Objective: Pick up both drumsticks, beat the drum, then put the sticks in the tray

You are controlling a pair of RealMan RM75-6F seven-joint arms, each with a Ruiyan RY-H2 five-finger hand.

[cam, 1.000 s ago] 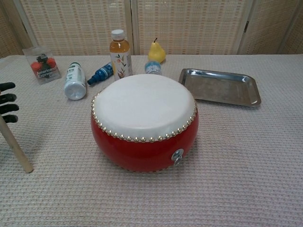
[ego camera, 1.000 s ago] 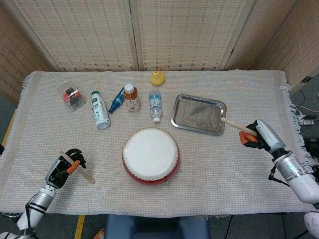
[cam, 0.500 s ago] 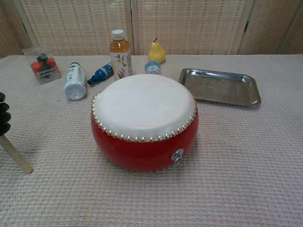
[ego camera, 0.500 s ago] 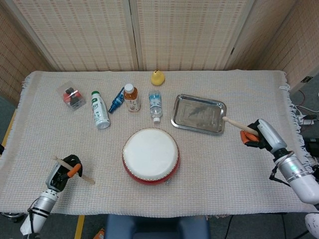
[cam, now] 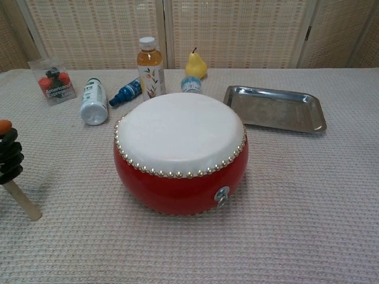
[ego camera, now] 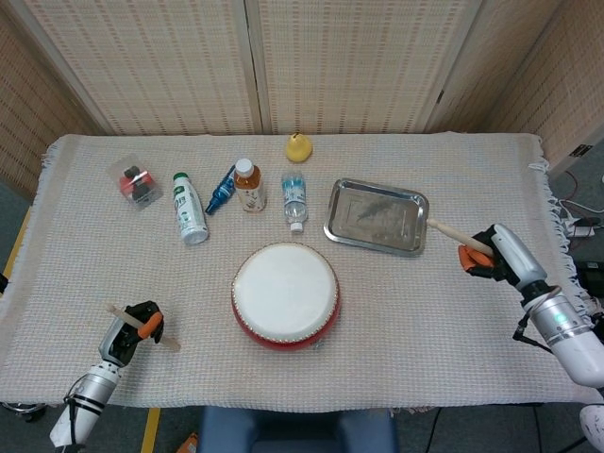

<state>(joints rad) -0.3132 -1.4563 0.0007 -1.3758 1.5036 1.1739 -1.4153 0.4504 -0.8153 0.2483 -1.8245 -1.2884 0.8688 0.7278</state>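
Pickup step: left hand [ego camera: 135, 326] grasps left drumstick [ego camera: 160, 339] at near-left; right hand [ego camera: 491, 253] grasps right drumstick [ego camera: 451, 231] beside steel tray [ego camera: 376, 216]. Next: swing both over the red drum [ego camera: 285, 294], centre.

Left hand [ego camera: 135, 326] sits low at the near left, fingers curled around a stick [ego camera: 166, 342]; right hand [ego camera: 493, 253], arm reaching in from the right, grips another stick [ego camera: 451, 231].

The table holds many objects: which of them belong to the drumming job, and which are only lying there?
Job: drum, tray, left drumstick, right drumstick.
Lying about: pear, tea bottle, white bottle, water bottle, blue bottle, clear box.
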